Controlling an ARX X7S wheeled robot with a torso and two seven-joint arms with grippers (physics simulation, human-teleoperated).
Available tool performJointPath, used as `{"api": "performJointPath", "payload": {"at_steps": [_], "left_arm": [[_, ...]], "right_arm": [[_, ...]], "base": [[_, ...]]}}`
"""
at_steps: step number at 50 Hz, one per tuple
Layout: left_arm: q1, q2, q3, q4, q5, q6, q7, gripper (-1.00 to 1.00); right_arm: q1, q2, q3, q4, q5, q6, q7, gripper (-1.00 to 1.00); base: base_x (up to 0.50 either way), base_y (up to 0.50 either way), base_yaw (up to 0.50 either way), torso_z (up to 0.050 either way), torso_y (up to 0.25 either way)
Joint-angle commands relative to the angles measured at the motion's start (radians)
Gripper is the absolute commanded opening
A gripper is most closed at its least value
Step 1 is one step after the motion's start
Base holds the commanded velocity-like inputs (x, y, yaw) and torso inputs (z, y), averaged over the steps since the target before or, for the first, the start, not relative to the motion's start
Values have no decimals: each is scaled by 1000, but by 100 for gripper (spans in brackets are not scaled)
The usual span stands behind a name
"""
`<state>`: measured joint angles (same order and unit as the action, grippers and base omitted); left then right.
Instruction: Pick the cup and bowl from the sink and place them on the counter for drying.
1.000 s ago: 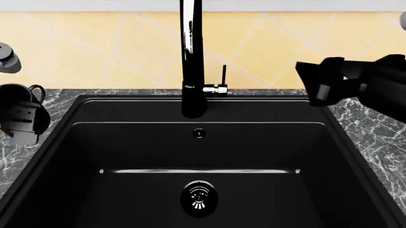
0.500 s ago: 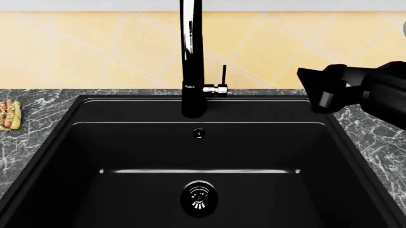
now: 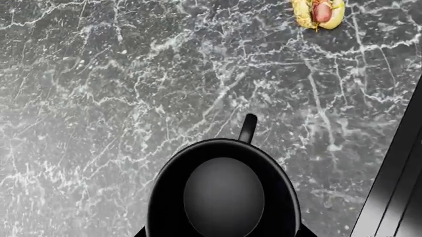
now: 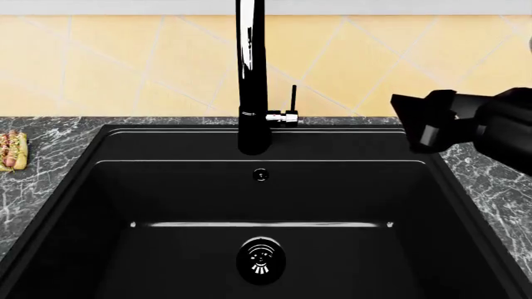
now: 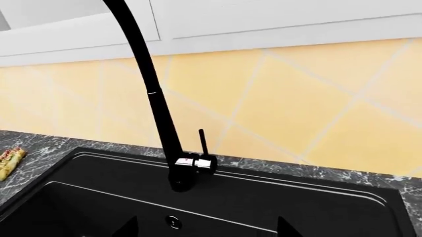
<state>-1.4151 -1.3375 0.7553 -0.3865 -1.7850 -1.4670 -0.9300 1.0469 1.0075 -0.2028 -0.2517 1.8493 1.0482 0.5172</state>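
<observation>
In the left wrist view the glossy black cup [image 3: 224, 197] is seen from above, its mouth filling the gap between the fingers of my left gripper [image 3: 223, 233]. The gripper is shut on it over the marble counter [image 3: 99, 98]; whether the cup touches the counter I cannot tell. My left gripper is out of the head view. My right gripper [image 4: 420, 121] is open and empty above the sink's [image 4: 166, 199] back right corner. In its own view the right gripper [image 5: 205, 232] has its jaws wide apart over the basin. The white bowl is not in view. The basin holds only the drain strainer [image 4: 261, 260].
The tall black faucet [image 4: 251, 75] rises at the back middle of the sink and also shows in the right wrist view [image 5: 155, 103]. A hot dog [image 4: 12, 151] lies on the counter left of the sink, near the cup [image 3: 318, 12]. The sink's rim [image 3: 396, 187] runs beside the cup.
My left arm has moved left out of the head view, uncovering the hot dog. My right gripper has drifted slightly lower in the head view.
</observation>
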Motion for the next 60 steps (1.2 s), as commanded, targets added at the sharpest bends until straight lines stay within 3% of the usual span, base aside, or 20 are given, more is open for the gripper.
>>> {"api": "performJointPath", "payload": {"at_steps": [1, 11, 23, 33, 46, 47, 56, 60], "left_arm": [[11, -17, 21, -55, 87, 40, 79, -100], [76, 28, 58, -86, 111, 101, 106, -100], [157, 6, 67, -87, 58, 162, 102, -100], [162, 10, 80, -137, 103, 176, 154, -100], [174, 20, 73, -133, 53, 184, 95, -100], [165, 22, 74, -133, 50, 165, 97, 100], [71, 43, 88, -159, 149, 96, 162, 100], [47, 54, 77, -162, 134, 87, 128, 100]], "right_arm": [[-4, -3, -6, -1, 3, -2, 1, 100], [-16, -3, -5, -2, -1, -10, -1, 100], [-65, 2, 6, -14, 7, -32, -2, 100], [-85, -8, -1, -16, 0, -39, -8, 100], [-81, 4, 4, -20, 17, -41, 1, 100], [-82, 5, 5, -21, 19, -41, 2, 100], [-74, 9, 4, -21, 25, -40, 3, 100], [-71, 17, 9, -20, 30, -42, 5, 100]], "base": [[0, 0, 0, 0, 0], [0, 0, 0, 0, 0], [0, 0, 0, 0, 0], [0, 0, 0, 0, 1], [1, 0, 0, 0, 0], [0, 3, 0, 0, 0], [0, 0, 0, 0, 0], [0, 0, 0, 0, 0]]}}
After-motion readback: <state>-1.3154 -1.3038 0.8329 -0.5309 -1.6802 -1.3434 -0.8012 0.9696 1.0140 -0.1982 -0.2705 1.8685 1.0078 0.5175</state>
